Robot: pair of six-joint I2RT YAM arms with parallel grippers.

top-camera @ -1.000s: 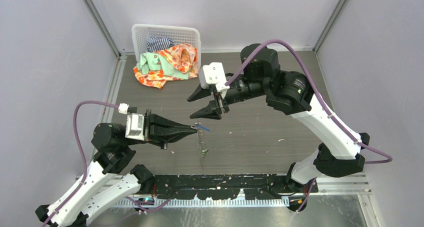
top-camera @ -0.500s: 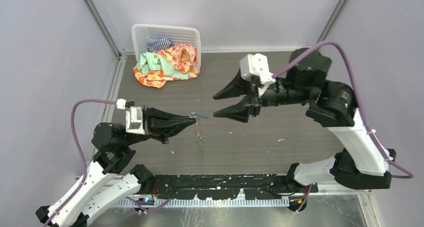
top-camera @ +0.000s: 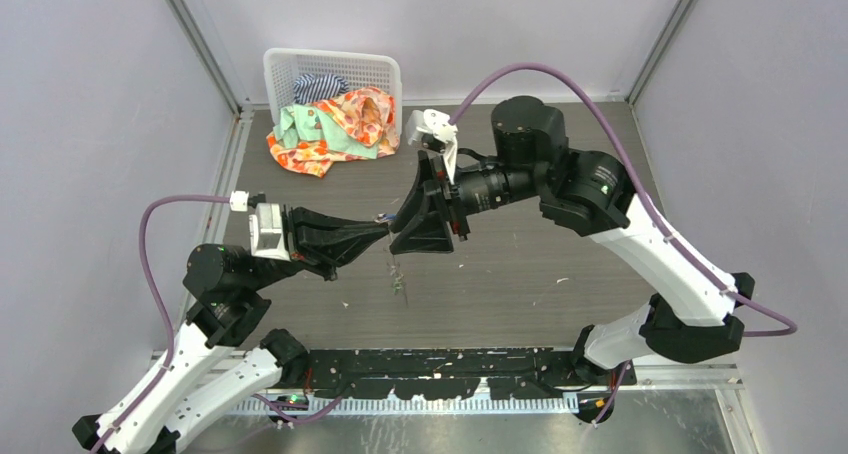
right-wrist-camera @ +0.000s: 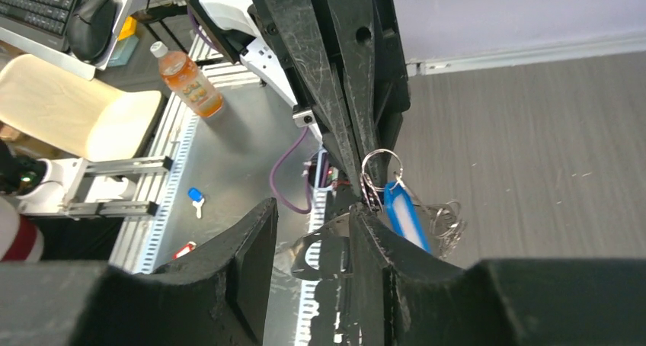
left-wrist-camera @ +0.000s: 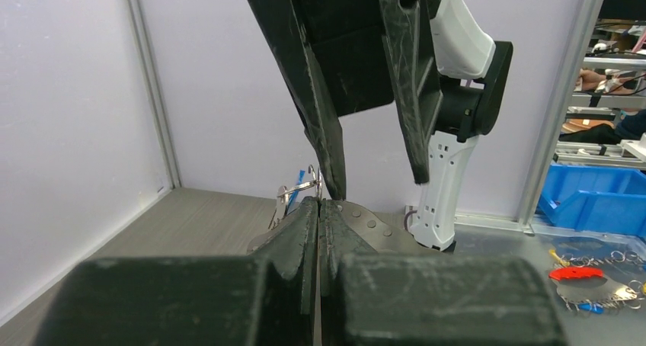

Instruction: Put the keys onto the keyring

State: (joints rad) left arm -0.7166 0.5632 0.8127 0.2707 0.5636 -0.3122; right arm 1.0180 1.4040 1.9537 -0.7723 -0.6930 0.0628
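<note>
My left pincer [left-wrist-camera: 320, 205] is clamped shut on the keyring [right-wrist-camera: 379, 154], holding it raised over the middle of the table [top-camera: 520, 274] so that my right pincer [right-wrist-camera: 312, 224], jaws apart and empty, can close on the blue key [right-wrist-camera: 401, 215] tag on the ring.

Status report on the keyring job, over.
Left gripper shut on thin silver wire keyring. Blue plastic key tag hangs beside it. Right gripper open, tips right alongside. Nothing blocking.
</note>
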